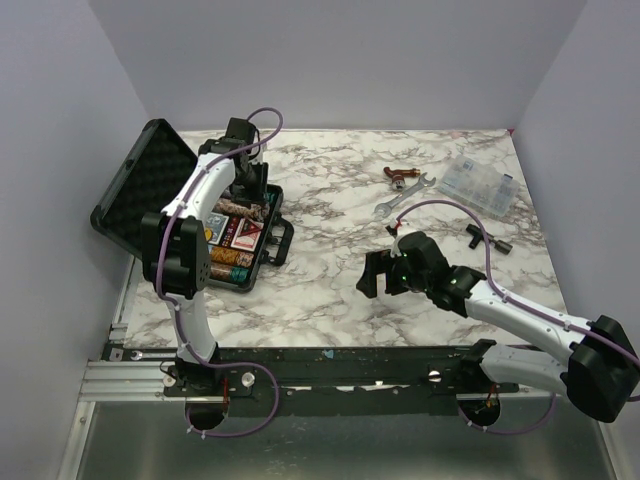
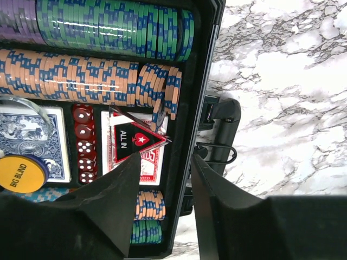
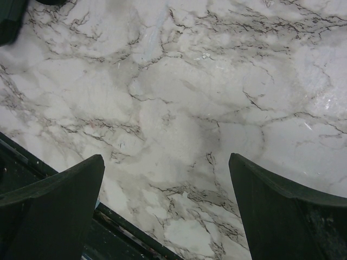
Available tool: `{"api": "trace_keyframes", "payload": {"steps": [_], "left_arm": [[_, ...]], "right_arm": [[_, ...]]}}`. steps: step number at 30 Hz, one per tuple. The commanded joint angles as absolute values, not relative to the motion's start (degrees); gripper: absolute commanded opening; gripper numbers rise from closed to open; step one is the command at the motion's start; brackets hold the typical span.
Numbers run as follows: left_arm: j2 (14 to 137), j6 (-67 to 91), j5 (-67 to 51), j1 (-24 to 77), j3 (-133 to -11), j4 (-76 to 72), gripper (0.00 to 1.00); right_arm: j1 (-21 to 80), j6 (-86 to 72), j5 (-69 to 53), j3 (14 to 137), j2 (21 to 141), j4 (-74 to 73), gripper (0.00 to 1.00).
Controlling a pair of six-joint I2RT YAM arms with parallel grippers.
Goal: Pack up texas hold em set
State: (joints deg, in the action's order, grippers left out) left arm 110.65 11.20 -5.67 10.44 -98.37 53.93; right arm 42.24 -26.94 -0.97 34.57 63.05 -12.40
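Note:
The texas hold em set is a black briefcase lying open at the table's left, its foam-lined lid (image 1: 140, 190) tipped back. Rows of green-blue chips (image 2: 114, 27) and orange-blue chips (image 2: 70, 76) fill the base. Below them lie red dice (image 2: 84, 143), a blue deck (image 2: 32, 135), a red deck (image 2: 146, 168), a triangular ALL IN disc (image 2: 135, 142) and a yellow BIG BLIND disc (image 2: 21, 172). My left gripper (image 2: 167, 158) (image 1: 252, 196) hangs open over the case's handle-side wall (image 2: 181, 179), one finger inside, one outside. My right gripper (image 1: 375, 272) (image 3: 166, 158) is open over bare marble.
A silver wrench (image 1: 405, 197), a small red-brown tool (image 1: 402, 175), a clear compartment box (image 1: 480, 185) and a black T-shaped piece (image 1: 487, 238) lie at the back right. The case handle (image 2: 219, 135) sticks out onto the marble. A dark rail (image 1: 330, 360) borders the near edge.

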Motion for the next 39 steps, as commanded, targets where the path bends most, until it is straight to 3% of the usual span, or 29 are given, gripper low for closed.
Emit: {"api": "trace_keyframes", "payload": {"steps": [1, 7, 15, 30, 39], "left_arm": [[110.87, 11.60, -7.48, 9.85, -97.59, 52.64, 0.37], [114.44, 10.91, -6.96, 9.75, -99.99, 54.40, 0.29], [118.25, 10.14, -8.22, 9.23, -102.56, 55.77, 0.28], [122.53, 8.21, -7.53, 8.90, -107.92, 58.00, 0.00], [126.24, 5.68, -6.56, 9.09, -111.99, 59.54, 0.00]], "right_arm": [[41.93, -26.18, -1.50, 33.84, 61.86, -10.99, 1.00], [41.87, -26.24, -1.50, 33.79, 61.70, -11.01, 1.00], [41.92, -26.11, -1.67, 33.66, 61.68, -10.97, 1.00], [41.92, -26.25, -1.69, 33.79, 61.90, -10.91, 1.00], [41.90, -26.19, -1.93, 33.93, 62.65, -10.97, 1.00]]}}
